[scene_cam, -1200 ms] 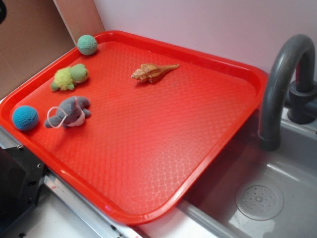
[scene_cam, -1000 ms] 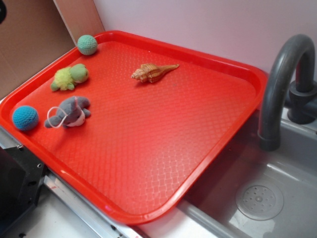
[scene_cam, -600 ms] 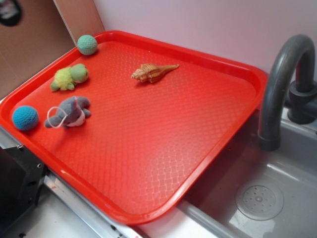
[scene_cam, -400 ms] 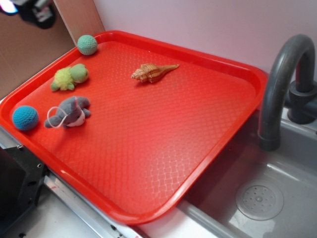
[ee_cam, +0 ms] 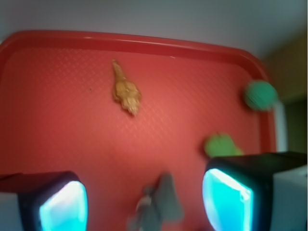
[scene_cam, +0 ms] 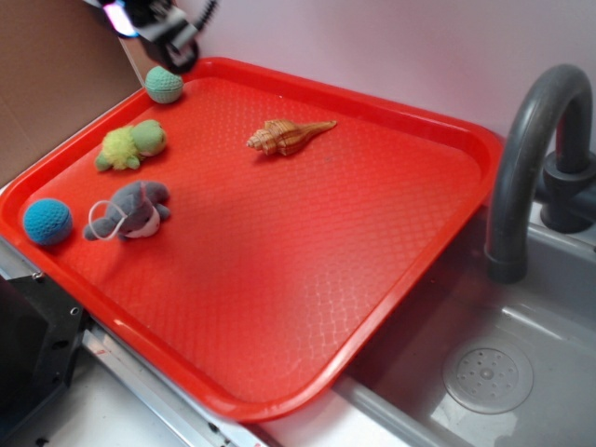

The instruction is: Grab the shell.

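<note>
Pincer point(scene_cam: 166, 35) of the robot, dark and partly blurred, enters the exterior view at the top left edge, above the far left corner of the red textured plastic tray point(scene_cam: 279, 307); from this view I cannot tell how its fingers stand. Just below it on the tray lies a green crocheted ball point(scene_cam: 164, 84). Nearer along the left side come a lime-green plush turtle point(scene_cam: 132, 145), a grey plush shark with a white loop point(scene_cam: 128, 210), and a blue crocheted ball point(scene_cam: 47, 222) close to the rim. The small tan-orange ridged spiral shell point(scene_cam: 288, 136) rests alone on the far middle of the tray, its thin point directed right, well apart from the pincer and from the toys. Right of the tray stand a grey curved faucet point(scene_cam: 523, 158) and a grey sink basin point(scene_cam: 521, 372).

Wrist view: two dark fingers with glowing cyan pads point(ee_cam: 62, 204) frame the lower corners, spread wide with nothing between them, so the pincer is released. The shell point(ee_cam: 125, 89) lies ahead near the tray's far rim point(ee_cam: 144, 41), thin point away from the camera. Blurred at right are the green ball point(ee_cam: 260, 95) and the turtle point(ee_cam: 221, 144); the shark point(ee_cam: 156, 204) sits low between the fingers.
</note>
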You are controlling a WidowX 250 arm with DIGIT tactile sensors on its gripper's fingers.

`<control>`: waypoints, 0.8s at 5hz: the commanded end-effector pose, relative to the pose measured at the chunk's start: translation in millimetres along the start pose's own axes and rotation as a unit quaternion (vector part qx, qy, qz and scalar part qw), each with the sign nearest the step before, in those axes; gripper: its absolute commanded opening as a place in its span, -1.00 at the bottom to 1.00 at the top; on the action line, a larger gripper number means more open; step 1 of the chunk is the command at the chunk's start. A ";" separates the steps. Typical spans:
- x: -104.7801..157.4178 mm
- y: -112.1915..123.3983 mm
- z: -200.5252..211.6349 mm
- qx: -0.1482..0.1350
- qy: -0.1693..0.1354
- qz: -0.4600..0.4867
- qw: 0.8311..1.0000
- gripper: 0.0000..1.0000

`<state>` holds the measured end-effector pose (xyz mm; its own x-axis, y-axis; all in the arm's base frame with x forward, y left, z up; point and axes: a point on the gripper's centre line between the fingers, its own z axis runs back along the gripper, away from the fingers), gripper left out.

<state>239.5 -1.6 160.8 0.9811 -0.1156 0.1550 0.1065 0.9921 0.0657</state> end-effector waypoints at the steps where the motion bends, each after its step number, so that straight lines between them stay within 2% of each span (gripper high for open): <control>1: 50.8 9.7 -39.6 -0.043 -0.023 -0.046 0.998 1.00; 2: 61.2 6.1 -62.5 -0.036 -0.001 -0.061 0.998 1.00; 4: 65.2 -9.3 -94.5 -0.087 0.029 -0.108 0.990 1.00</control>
<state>308.4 -5.0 60.9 0.9498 -0.3102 0.0400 0.3127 0.9444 -0.1012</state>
